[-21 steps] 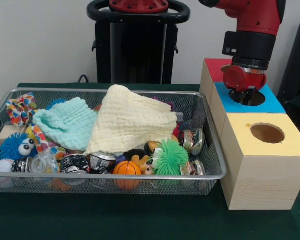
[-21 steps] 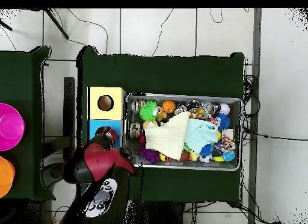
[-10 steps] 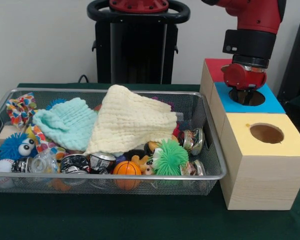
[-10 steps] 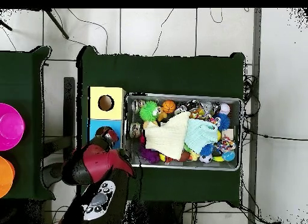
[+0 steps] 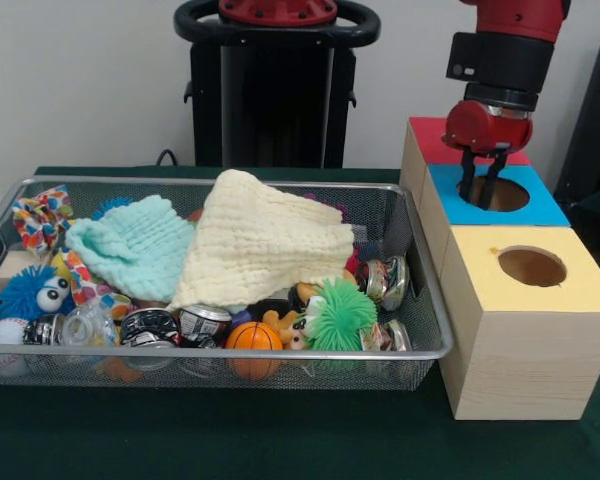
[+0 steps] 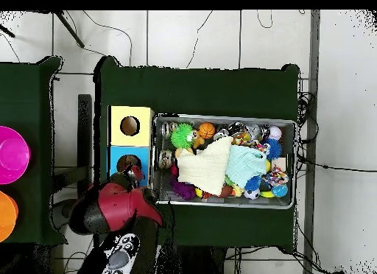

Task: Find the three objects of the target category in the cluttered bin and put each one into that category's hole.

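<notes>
pincer (image 5: 482, 185) open, empty | over blue box hole (image 5: 497, 194) | bin (image 5: 427, 330) cluttered

The table (image 6: 199, 87) is covered with a dark green cloth and stands on a floor (image 6: 339, 138) of pale tiles with darker seams between them. A second table (image 6: 26, 87), also draped in dark green, stands beside the first with a strip of floor between the two. On that second table sit a magenta bowl (image 6: 11, 155) and, just beside it, an orange bowl (image 6: 6, 216), both cut by the picture's edge. Thin black cables (image 6: 221, 35) trail over the tiles beyond the first table, and more gather along its side. Behind the first table in the front view rises a plain, light wall (image 5: 80, 90), evenly lit.
</notes>
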### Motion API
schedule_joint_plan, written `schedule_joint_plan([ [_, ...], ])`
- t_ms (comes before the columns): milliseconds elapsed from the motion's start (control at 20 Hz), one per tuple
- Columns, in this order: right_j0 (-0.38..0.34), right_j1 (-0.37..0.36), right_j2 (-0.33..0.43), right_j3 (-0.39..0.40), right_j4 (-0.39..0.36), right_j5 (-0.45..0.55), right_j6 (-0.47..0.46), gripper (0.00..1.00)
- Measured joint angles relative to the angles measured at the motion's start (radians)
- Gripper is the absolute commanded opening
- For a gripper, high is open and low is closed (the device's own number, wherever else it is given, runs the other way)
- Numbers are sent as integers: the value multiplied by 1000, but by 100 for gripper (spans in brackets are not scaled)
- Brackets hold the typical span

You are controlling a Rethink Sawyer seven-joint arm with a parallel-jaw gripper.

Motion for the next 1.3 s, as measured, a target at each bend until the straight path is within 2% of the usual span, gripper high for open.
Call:
schedule_joint_plan([
  [200, 1, -66, -6, 22, -1, 78, 0, 100],
  [250, -5, -101, -14, 34, -1, 126, 0, 100],
  [650, -33, -194, -37, 81, -2, 272, 0, 100],
  [900, -49, -238, -48, 82, -7, 332, 0, 100],
  [1050, -81, -262, -52, 78, -32, 347, 0, 100],
  [1300, -192, -281, -51, 63, -90, 347, 0, 100],
])
